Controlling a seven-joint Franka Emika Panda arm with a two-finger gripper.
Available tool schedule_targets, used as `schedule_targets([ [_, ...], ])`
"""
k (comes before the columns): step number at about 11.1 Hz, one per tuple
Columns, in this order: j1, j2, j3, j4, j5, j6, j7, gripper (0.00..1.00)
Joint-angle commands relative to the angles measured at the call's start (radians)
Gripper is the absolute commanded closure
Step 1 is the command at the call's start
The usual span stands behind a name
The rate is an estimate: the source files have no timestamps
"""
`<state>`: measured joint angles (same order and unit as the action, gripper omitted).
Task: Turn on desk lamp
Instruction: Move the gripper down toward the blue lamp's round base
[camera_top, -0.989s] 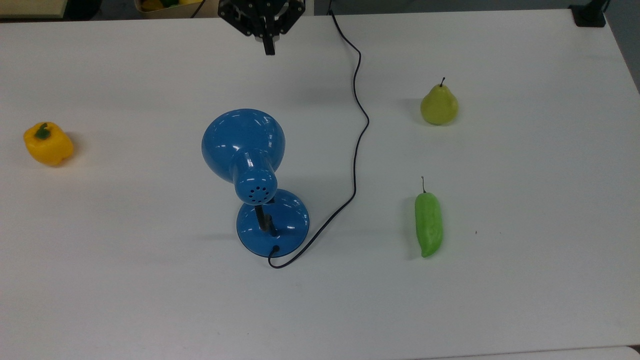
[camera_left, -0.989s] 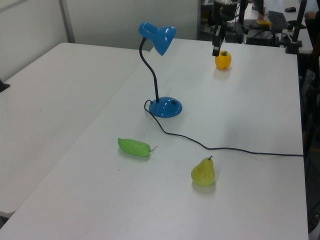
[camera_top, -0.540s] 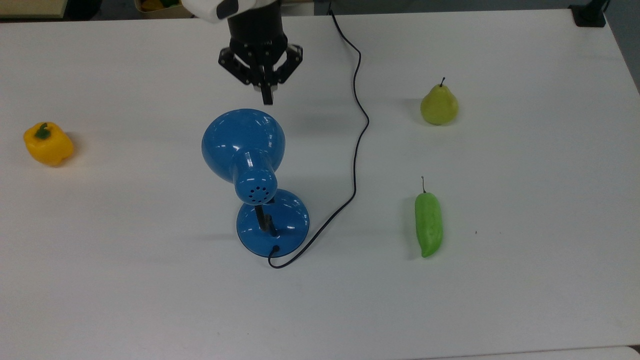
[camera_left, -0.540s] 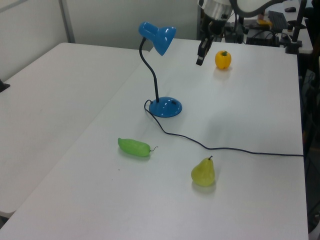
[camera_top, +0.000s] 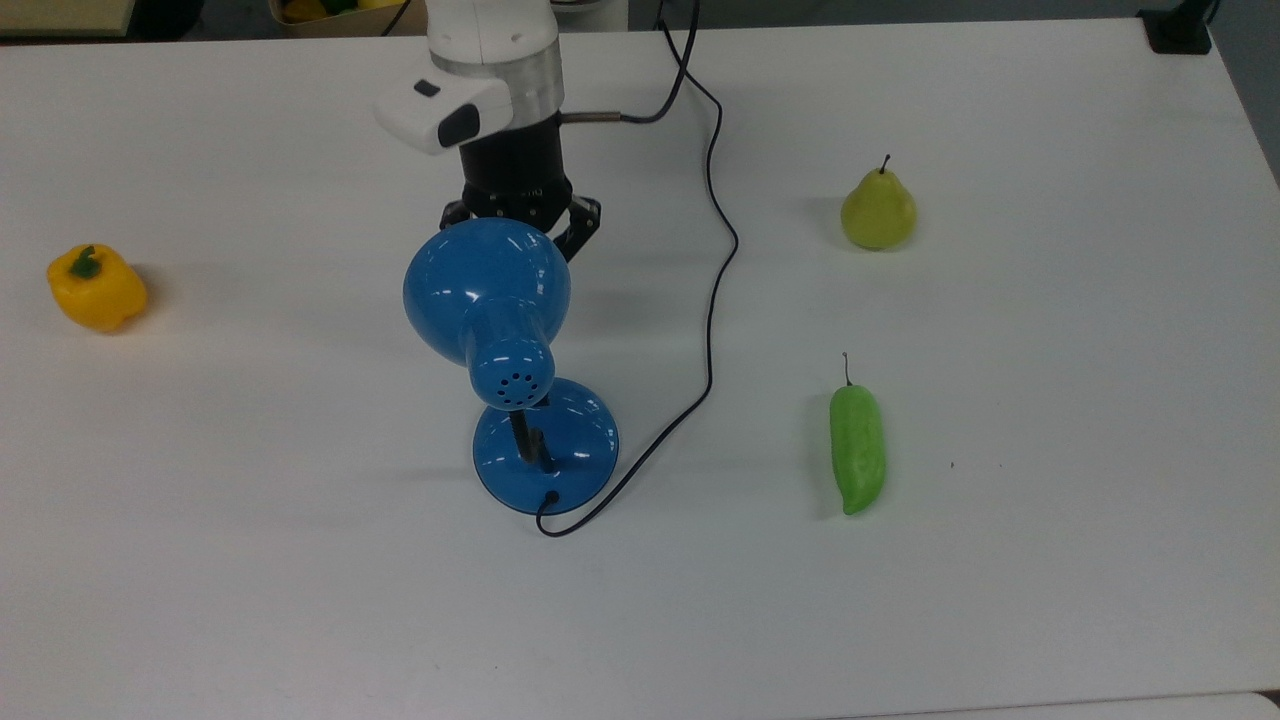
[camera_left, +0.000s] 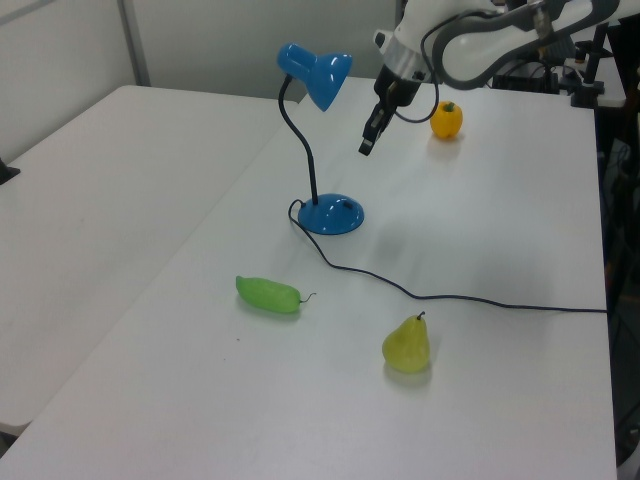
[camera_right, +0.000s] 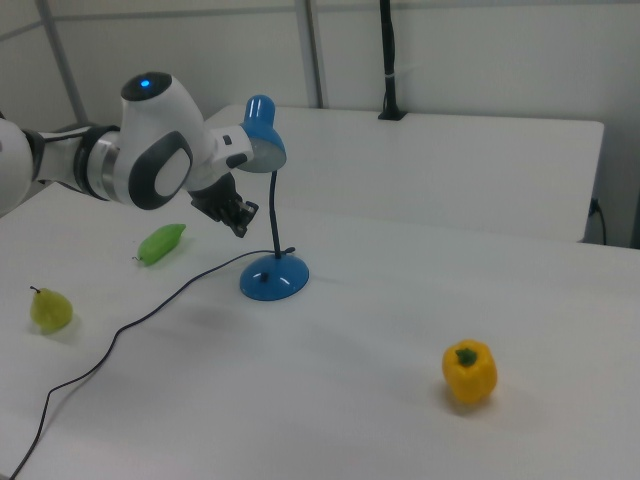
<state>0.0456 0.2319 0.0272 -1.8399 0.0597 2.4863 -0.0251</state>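
Observation:
The desk lamp stands mid-table, glossy blue, with its dome shade, vented cap and round base. No glow comes from the shade. Its thin black cord runs from the base to the far table edge. My gripper hangs in the air just right of the shade in the left view, lower than the shade and above the base, fingers shut with nothing in them. In the top view its tips are hidden behind the shade, below the white wrist. In the right view the gripper is left of the lamp's neck.
A yellow bell pepper lies at the top view's left. A pear and a long green vegetable lie at the top view's right. The cord snakes between the lamp and these two.
The arm has come in from the far table edge toward the lamp. The gripper now sits close beside the shade, lower than before. The lamp and the fruit have not moved.

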Motion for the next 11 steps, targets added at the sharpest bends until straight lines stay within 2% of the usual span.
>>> schedule_targets([
  [1, 0.014, 0.056, -0.016, -0.001, 0.012, 0.09, -0.027, 1.0],
  [3, 0.011, 0.092, -0.016, -0.004, 0.014, 0.155, -0.027, 1.0],
  [11, 0.013, 0.175, -0.016, -0.001, 0.003, 0.235, -0.027, 1.0],
])
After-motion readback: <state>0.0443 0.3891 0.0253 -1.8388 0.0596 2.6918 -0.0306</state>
